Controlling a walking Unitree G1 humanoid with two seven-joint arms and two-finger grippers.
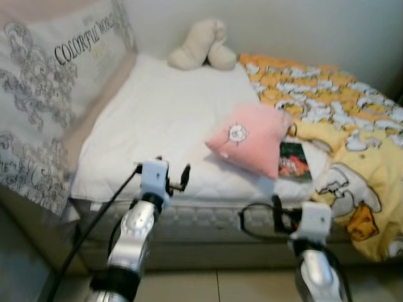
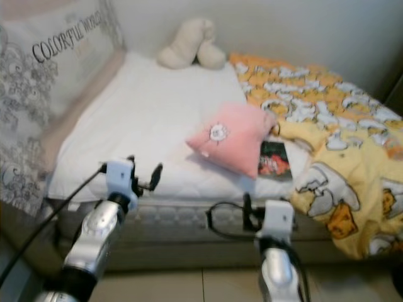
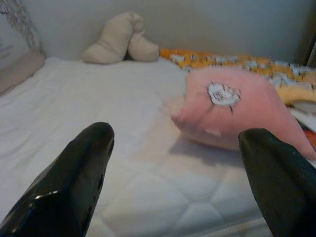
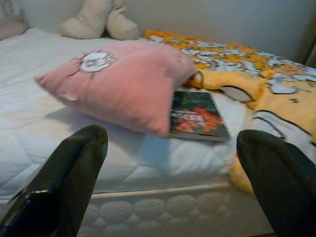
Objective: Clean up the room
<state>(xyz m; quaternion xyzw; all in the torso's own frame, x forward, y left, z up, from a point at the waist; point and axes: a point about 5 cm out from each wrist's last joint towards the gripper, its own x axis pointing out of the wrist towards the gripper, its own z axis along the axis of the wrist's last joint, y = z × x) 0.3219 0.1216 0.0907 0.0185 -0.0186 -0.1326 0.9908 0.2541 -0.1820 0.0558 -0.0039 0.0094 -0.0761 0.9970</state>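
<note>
A pink pillow [image 1: 252, 137] with a small white patch lies on the white mattress [image 1: 157, 119], near its front edge. Partly under the pillow's right side is a dark book [image 4: 195, 116] with a red and green cover. A yellow and orange patterned blanket [image 1: 352, 145] is bunched over the right half of the bed. A beige plush toy [image 1: 201, 45] sits against the back wall. My left gripper [image 3: 175, 173] is open, low before the mattress edge, left of the pillow. My right gripper [image 4: 173, 177] is open too, below the book and pillow.
A large white pillow [image 1: 50, 82] with grey ornament and lettering leans at the head of the bed on the left. Black cables run along both arms. Tiled floor [image 1: 239, 286] shows below the quilted mattress side [image 1: 201, 220].
</note>
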